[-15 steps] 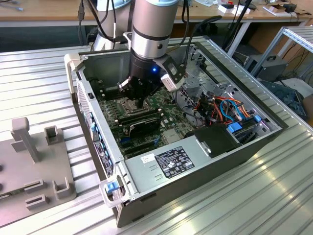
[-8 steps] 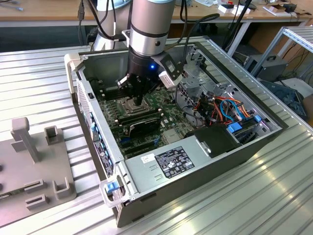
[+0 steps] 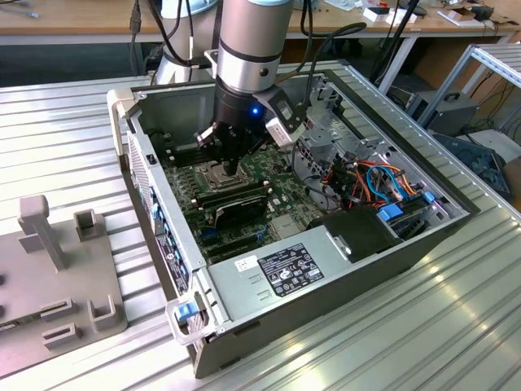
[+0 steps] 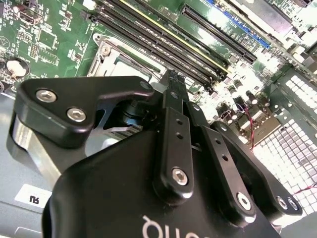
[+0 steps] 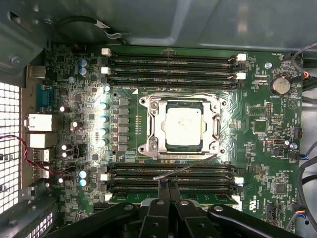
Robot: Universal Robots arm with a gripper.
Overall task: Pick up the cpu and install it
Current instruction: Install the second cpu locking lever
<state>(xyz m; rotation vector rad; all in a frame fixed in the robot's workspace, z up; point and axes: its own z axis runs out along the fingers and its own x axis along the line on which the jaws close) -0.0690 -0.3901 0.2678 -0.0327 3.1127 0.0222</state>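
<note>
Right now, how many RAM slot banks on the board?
2. One bank lies beyond the socket from the end effector; the other bank sits between socket and end effector, partly hidden by it.

A ribbed aluminium table (image 3: 65, 122) carries an open computer case (image 3: 342, 281) lying on its side near the middle; a grey fixture block (image 3: 57, 285) with upright posts sits on the table at the exterior view's left, apart from the case.
</note>
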